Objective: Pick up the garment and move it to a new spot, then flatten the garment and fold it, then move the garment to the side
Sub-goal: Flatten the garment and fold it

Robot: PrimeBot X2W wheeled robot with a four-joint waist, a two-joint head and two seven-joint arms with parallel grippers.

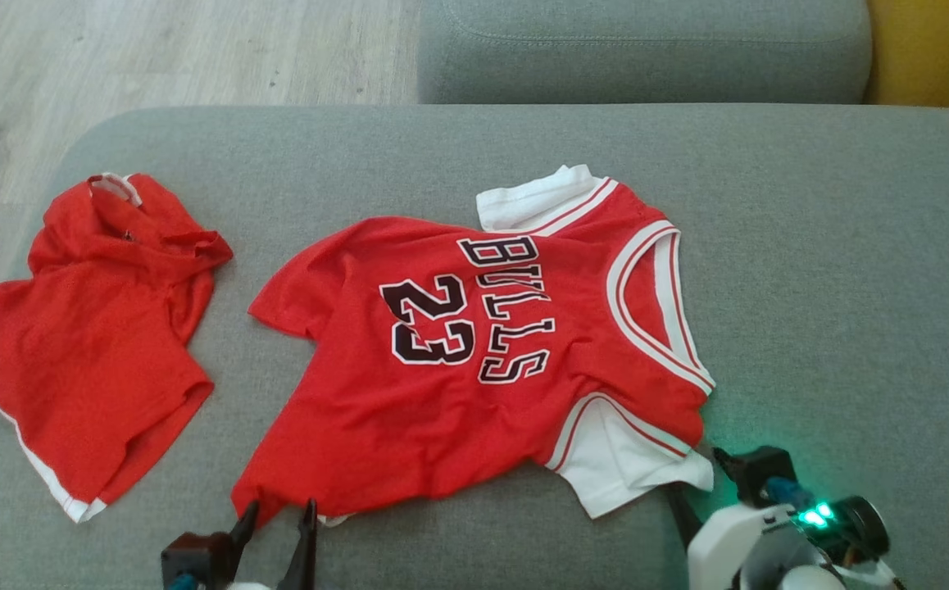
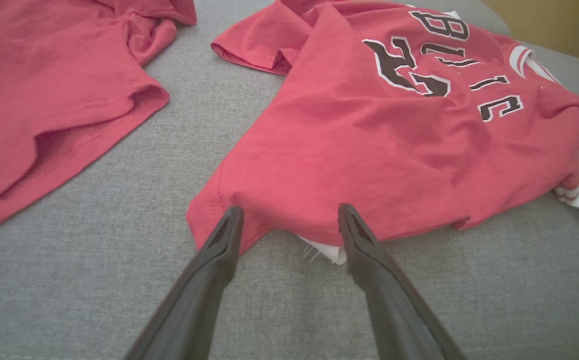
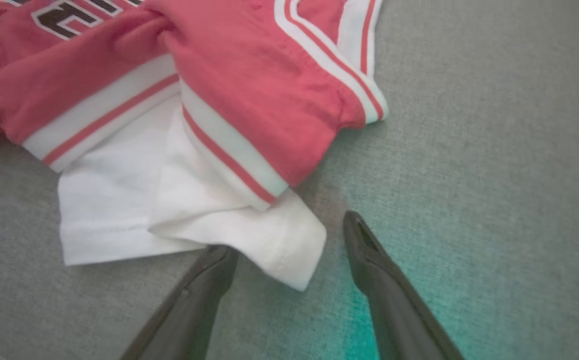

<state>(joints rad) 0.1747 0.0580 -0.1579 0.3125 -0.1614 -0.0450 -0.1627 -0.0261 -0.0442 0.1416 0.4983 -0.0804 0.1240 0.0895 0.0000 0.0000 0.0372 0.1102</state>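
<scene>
Just ahead of the dark left claw (image 1: pixel 281 508), the jersey (image 1: pixel 442 410) is red with black lettering edged in white, and white bands with thin red stripes at neck and armholes. Its sleeve (image 3: pixel 114 225), at the tips of the right claw (image 3: pixel 289 234), is plain white. Left of the left claw, a pair of shorts is red with a white side stripe. The sofa (image 1: pixel 810 287) is grey, tinted green beside the right claw.

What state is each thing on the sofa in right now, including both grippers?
Bulls jersey: spread out, print up, wrinkled, unfolded, not gripped.
Other red garment: rumpled, apart, left of the jersey.
Left gripper: open, at the jersey's hem.
Right gripper: open, at the white sleeve corner.
</scene>
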